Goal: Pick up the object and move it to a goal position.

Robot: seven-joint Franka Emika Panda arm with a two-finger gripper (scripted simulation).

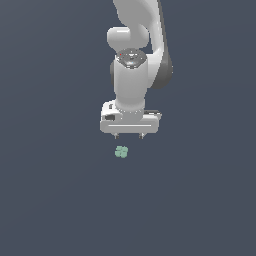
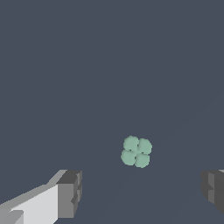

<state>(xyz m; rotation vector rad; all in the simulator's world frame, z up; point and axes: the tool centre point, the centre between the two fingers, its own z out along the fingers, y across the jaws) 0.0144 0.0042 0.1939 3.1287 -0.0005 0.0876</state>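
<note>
- My gripper (image 1: 129, 135) hangs with fingers spread wide and holds nothing; the object (image 1: 121, 152), a mint-green cluster, sits apart from it.
- I judge the task barely begun: grasp, lift and carry all remain, and no goal marker shows.
- My wrist view shows the object (image 2: 136, 151) ahead of my fingertips (image 2: 70, 192), not between them; the exterior view shows my arm's pose.

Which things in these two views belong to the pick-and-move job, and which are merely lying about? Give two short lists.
Belongs to the job:
- mint-green lumpy object, lying free
- pincer, open, above it, not touching

Lying about:
- nothing else shows, only the plain dark surface
</note>
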